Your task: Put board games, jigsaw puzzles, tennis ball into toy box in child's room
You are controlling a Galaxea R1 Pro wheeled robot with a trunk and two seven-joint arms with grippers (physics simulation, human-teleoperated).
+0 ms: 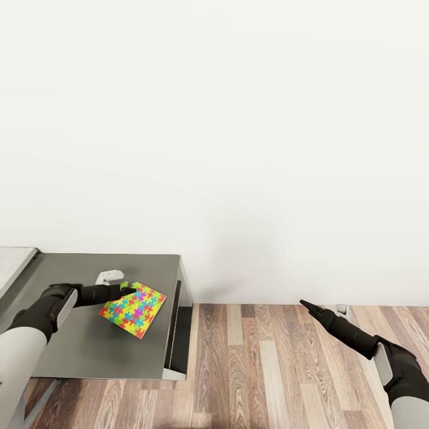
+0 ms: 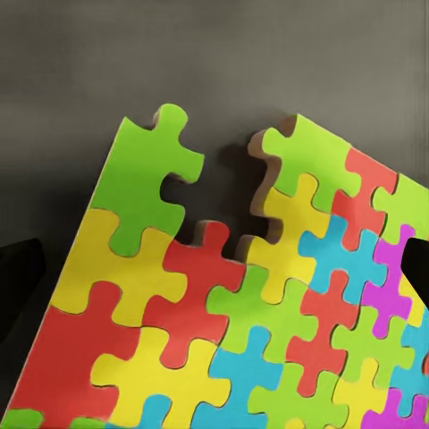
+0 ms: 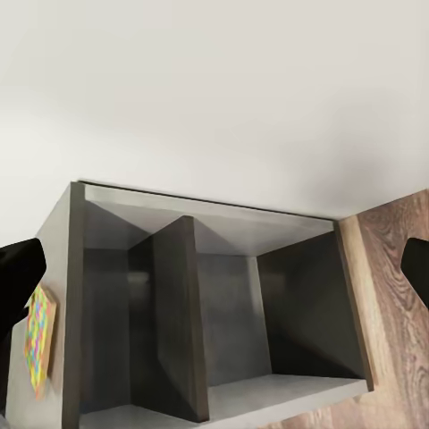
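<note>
Left hand [image 1: 122, 290] reaches the jigsaw puzzle [image 1: 133, 309] on the desk [image 1: 71, 351], its grip state unclear; next it must pinch that far edge.

The jigsaw puzzle [image 1: 133, 310] is yellow, green, red, blue and pink on the dark grey cabinet [image 1: 89, 351].

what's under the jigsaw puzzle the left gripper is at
The jigsaw puzzle lies on the dark grey cabinet top, which shows bare around it. The left gripper is at its far corner. Whatever lies directly beneath the puzzle is covered. Through its notch, only grey surface shows.
</note>
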